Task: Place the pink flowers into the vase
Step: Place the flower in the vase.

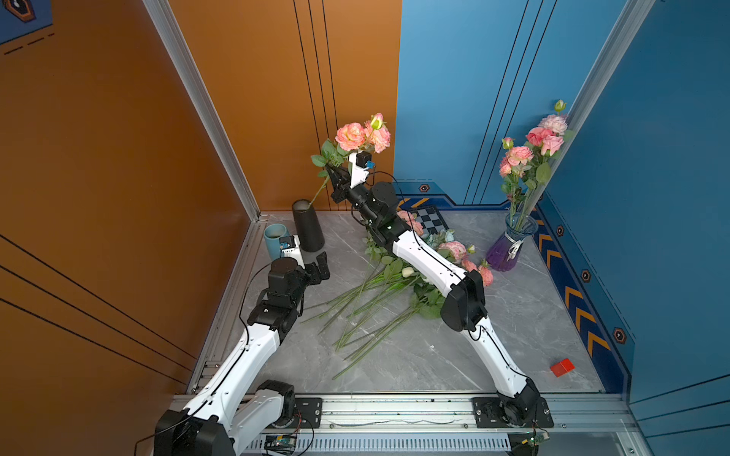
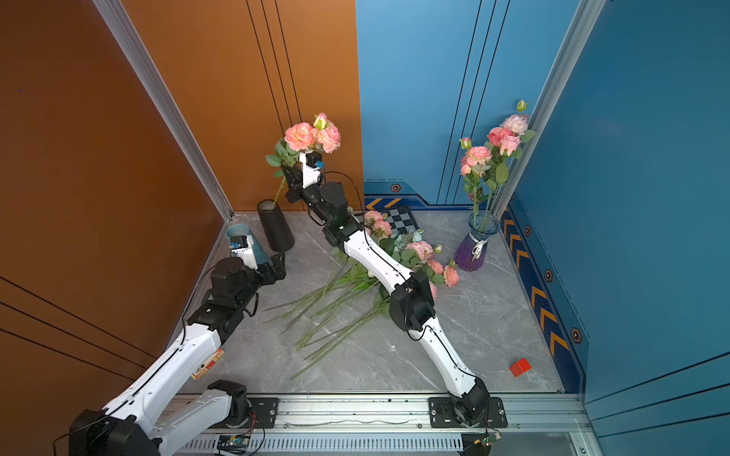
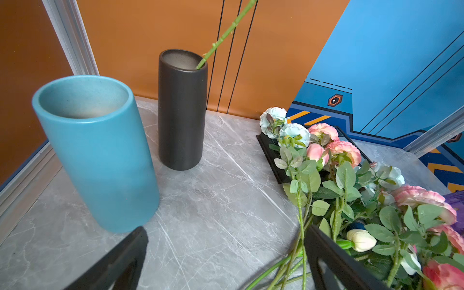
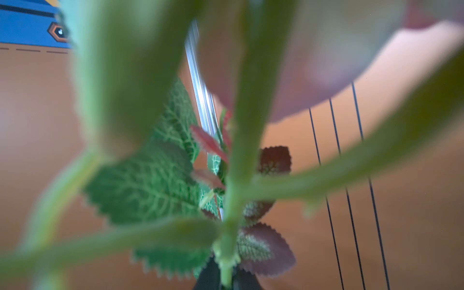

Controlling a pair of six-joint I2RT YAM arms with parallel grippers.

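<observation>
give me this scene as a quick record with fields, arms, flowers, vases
right pincer: shut on the held pink flower, raised above the black vase
held pink flower: blooms up, lower stem end inside the black vase's mouth
left pincer: open, empty, raised near the teal vase
purple glass vase: holds several pink flowers
flower pile: pink, white and pale blue stems lying on the table
other: red block near the table's right edge
</observation>
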